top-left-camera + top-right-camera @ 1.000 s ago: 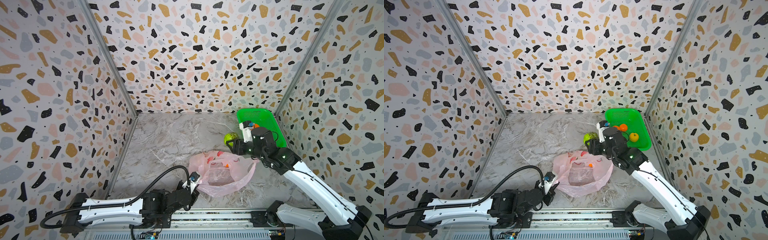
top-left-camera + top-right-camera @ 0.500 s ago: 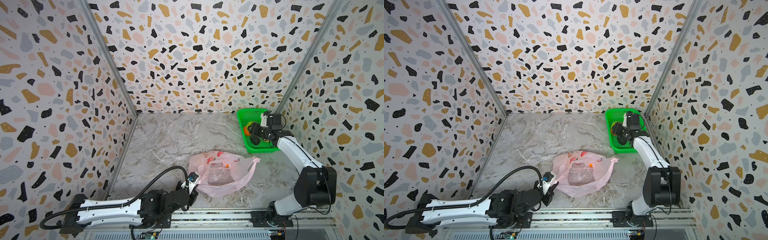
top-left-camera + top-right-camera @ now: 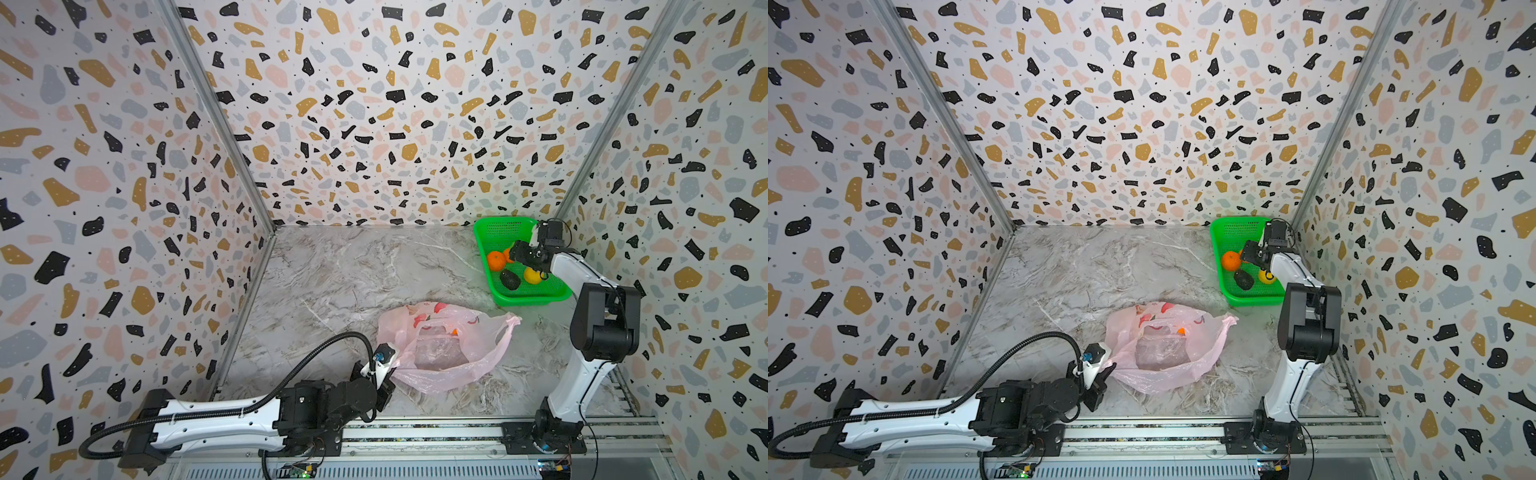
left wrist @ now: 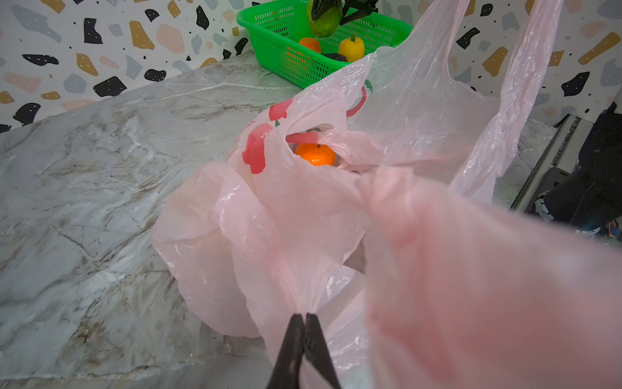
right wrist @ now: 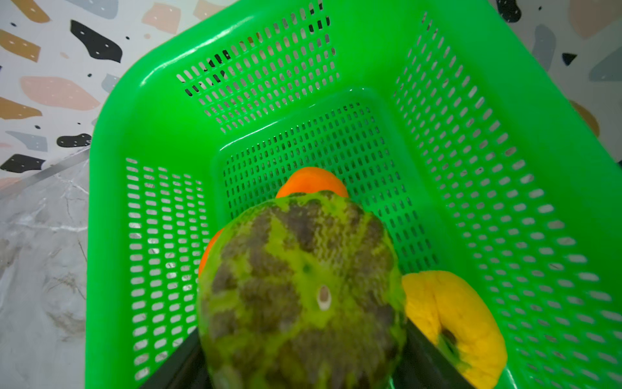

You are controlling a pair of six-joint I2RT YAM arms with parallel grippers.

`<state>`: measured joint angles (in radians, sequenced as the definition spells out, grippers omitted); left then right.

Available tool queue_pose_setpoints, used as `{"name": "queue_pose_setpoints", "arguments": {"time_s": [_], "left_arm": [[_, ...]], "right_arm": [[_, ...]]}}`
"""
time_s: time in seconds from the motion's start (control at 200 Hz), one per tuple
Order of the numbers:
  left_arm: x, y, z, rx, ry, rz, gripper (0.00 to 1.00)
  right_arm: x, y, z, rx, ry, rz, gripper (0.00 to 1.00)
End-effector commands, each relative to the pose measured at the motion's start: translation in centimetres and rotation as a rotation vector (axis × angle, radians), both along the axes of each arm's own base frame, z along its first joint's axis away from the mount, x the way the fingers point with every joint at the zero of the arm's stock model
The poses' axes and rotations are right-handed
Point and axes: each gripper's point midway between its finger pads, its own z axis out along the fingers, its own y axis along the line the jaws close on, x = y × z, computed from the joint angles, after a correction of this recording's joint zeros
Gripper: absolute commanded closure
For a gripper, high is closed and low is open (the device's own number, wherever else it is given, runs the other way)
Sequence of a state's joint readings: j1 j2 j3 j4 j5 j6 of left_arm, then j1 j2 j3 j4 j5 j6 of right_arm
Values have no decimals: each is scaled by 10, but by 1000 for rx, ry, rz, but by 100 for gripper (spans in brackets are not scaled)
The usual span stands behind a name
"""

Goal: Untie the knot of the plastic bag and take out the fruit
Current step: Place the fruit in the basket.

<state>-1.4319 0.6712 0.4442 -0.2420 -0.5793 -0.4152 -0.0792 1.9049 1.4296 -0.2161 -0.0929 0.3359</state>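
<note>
The left tool is pinched fully closed on a gathered fold of the plastic bag, at the bag's 7 o'clock edge in both top views. The right tool hangs over the green basket with its jaws spread wide, one on each flank of the mottled green fruit; whether they press it cannot be told. The bag lies slumped at 5 o'clock on the marbled surface, mouth gaping, with one tangerine showing inside. The basket sits at 2 o'clock, in the far corner, holding two orange fruits, a dark avocado and a yellow fruit.
</note>
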Motion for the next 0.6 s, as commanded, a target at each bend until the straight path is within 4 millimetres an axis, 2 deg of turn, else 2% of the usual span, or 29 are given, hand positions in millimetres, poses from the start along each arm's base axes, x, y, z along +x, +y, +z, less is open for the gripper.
{"name": "queue_pose_setpoints", "arguments": {"time_s": [0.0,0.25,0.496,0.596], "left_arm": [[3,3,2,-15,-17,25,100],[3,3,1,-18,-14,23,100],[6,6,3,-25,-25,47,100],[7,7,3,-25,-31,54,100]], "right_arm": [[1,-4,23,-34,-51,-9,14],[-10,6,36,0,-65,34,12],[-35,24,66,20,-70,112,11],[-50,41,81,44,-75,172,11]]}}
